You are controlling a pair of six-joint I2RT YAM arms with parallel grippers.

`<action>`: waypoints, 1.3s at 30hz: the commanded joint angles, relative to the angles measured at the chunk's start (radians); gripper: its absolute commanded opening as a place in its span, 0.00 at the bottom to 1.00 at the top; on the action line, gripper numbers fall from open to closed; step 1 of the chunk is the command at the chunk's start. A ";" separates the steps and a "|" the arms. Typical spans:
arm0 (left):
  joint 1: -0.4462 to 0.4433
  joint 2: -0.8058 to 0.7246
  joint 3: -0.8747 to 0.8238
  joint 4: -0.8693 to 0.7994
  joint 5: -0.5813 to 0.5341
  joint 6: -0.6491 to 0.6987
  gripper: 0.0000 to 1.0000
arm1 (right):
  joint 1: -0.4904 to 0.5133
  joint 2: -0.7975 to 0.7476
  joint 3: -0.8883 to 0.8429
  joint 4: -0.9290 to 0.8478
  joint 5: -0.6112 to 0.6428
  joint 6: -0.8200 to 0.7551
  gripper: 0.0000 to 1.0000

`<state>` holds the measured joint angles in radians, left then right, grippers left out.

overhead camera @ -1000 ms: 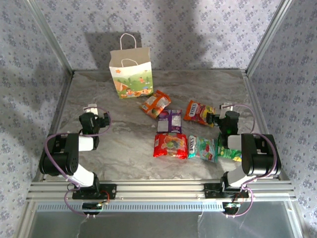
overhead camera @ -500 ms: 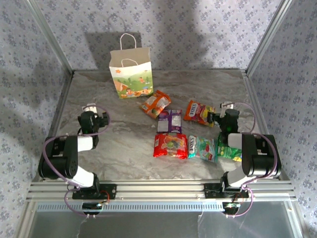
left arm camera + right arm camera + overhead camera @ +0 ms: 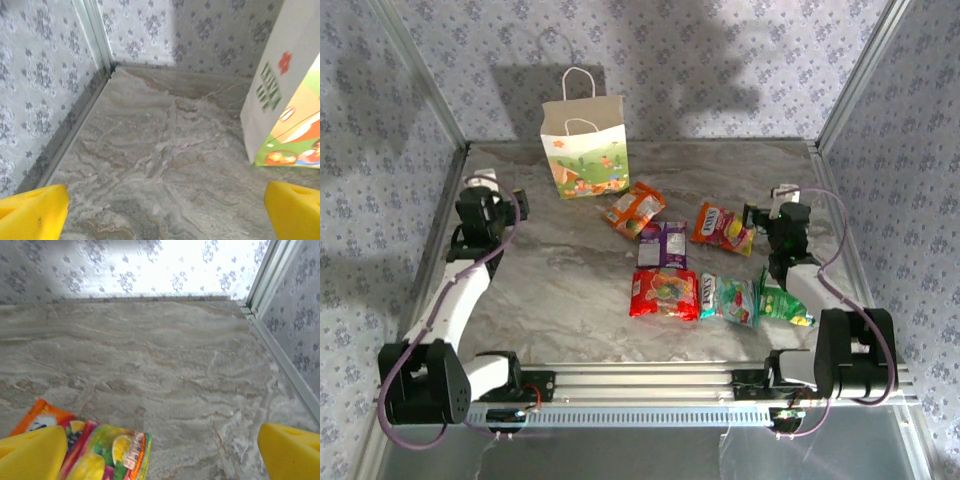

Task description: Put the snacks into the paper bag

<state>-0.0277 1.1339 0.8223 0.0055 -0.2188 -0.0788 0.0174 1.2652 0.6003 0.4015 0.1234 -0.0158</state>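
The left gripper [image 3: 483, 193], jaws wide open and empty, hovers at 9 o'clock over the grey marbled table [image 3: 560, 280], near the upright white printed paper bag with cord handles [image 3: 585, 150] at 11 o'clock. The right gripper [image 3: 778, 198], equally spread and empty, hangs at 3 o'clock by the orange-yellow foil packet [image 3: 723, 227]. The other glossy foil snack packets [image 3: 663, 293] lie flat from centre towards 4 o'clock.

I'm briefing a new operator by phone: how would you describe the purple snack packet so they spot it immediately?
Find the white paper bag standing at the back of the marble table. Come forward from it, past the orange packet, to the purple packet, just short of the red packet. It is the only purple one.
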 commanded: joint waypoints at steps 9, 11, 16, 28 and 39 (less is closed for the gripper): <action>-0.074 0.025 0.373 -0.486 0.119 0.055 0.96 | 0.119 -0.051 0.144 -0.148 -0.024 -0.038 1.00; -0.108 0.051 0.422 -0.511 0.104 0.071 0.96 | 0.130 -0.060 0.157 -0.167 -0.032 -0.032 1.00; -0.163 0.142 0.535 -0.545 0.064 0.090 0.94 | 0.157 -0.086 0.181 -0.222 -0.060 -0.042 1.00; -0.197 0.452 0.831 -0.524 0.116 0.177 0.80 | 0.188 -0.165 0.184 -0.323 -0.037 -0.070 1.00; -0.241 0.641 1.059 -0.537 0.119 0.220 0.79 | 0.191 -0.196 0.192 -0.384 -0.027 -0.092 1.00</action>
<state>-0.2577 1.7466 1.8236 -0.5232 -0.1154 0.1066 0.2020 1.0988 0.7624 0.0521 0.0795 -0.0872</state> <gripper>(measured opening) 0.788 0.998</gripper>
